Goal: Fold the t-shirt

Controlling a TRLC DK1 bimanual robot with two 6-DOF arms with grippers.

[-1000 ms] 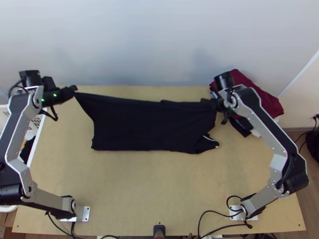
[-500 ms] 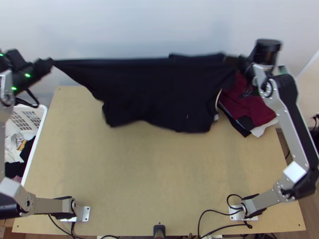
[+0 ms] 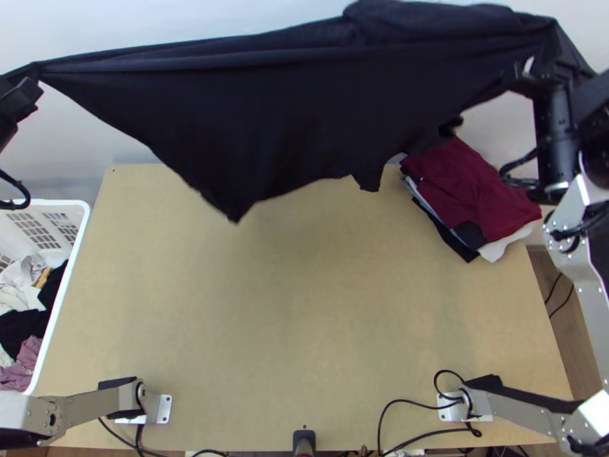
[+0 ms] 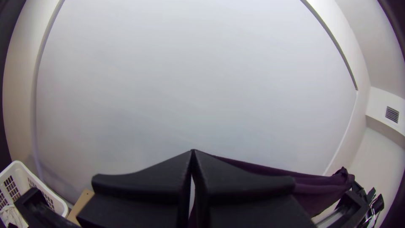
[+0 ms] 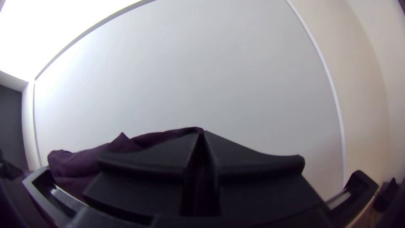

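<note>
Can see the black T-shirt (image 3: 289,114) up in the air toward the wall (image 3: 190,19) past the table's far edge, drawn wide between left gripper (image 3: 34,75) and right gripper (image 3: 565,57). In both wrist views, can make out black fingers clenched on it: left ones pinching one end, right ones the other, with folds running along the upper edge and the rest hanging loose, down to a pointed corner nearer the left gripper.

Compared with half a second ago, see it raised higher and stretched wider, with both grippers farther apart, and with more of the clothes pile (image 3: 468,190) and of the table (image 3: 304,305) uncovered. A second ago, saw much of it down on the table.

Can count one T-shirt, two grippers, two arm bases (image 3: 463,402), one table, one clothes pile with dark red on top, and one white basket (image 3: 82,228). Can't count the jumbled clothes (image 3: 30,297) inside.

From the top, can see the pile at the table's far right and the basket just beside the left edge. From the left wrist, can also spot a small vent (image 4: 392,114) high on the side wall; from the right wrist, a bright white patch (image 5: 63,25) above the wall.
</note>
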